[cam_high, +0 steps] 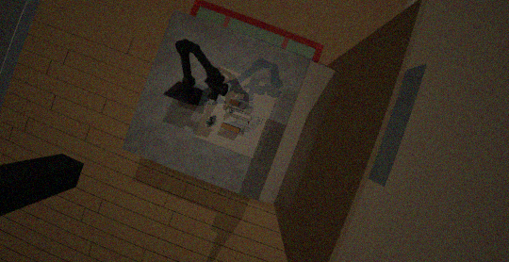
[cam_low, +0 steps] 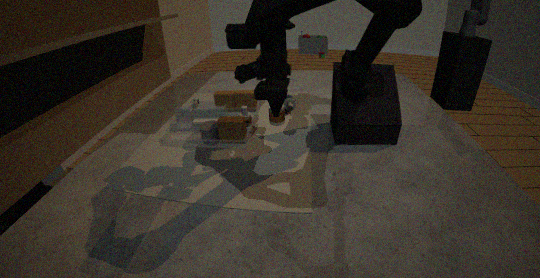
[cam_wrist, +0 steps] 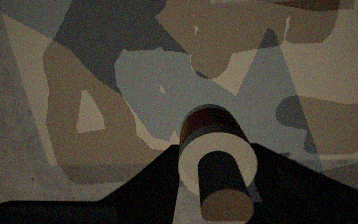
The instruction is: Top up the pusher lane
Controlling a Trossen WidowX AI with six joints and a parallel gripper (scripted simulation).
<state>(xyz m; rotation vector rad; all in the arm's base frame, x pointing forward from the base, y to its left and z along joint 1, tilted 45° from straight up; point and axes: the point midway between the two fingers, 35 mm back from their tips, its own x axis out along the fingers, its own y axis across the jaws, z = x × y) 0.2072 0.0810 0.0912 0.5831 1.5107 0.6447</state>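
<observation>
My gripper (cam_low: 276, 113) (cam_wrist: 213, 151) points down at the pale mat, in front of the lanes. Its black fingers are shut on a loose jar (cam_low: 276, 119) (cam_wrist: 206, 120), which has a dark red-brown band, a pale ring-shaped shoulder and a narrow dark neck with a brownish top. The jar looks upright, at or just above the mat; the gap is too dim to judge. The lanes stand left of the gripper in the exterior view, with clear or grey walls and orange-brown blocks (cam_low: 232, 128) (cam_high: 231, 128). The jar in the sprung lane, the pusher plate and the front stop cannot be made out.
A small dark greenish object (cam_high: 211, 121) stands on the pale mat (cam_high: 245, 146) near the lanes. A greyish thing (cam_low: 289, 105) shows just behind the gripper. The arm's block-shaped base (cam_low: 367, 119) stands to the right in the exterior view. Broad arm shadows cross the mat.
</observation>
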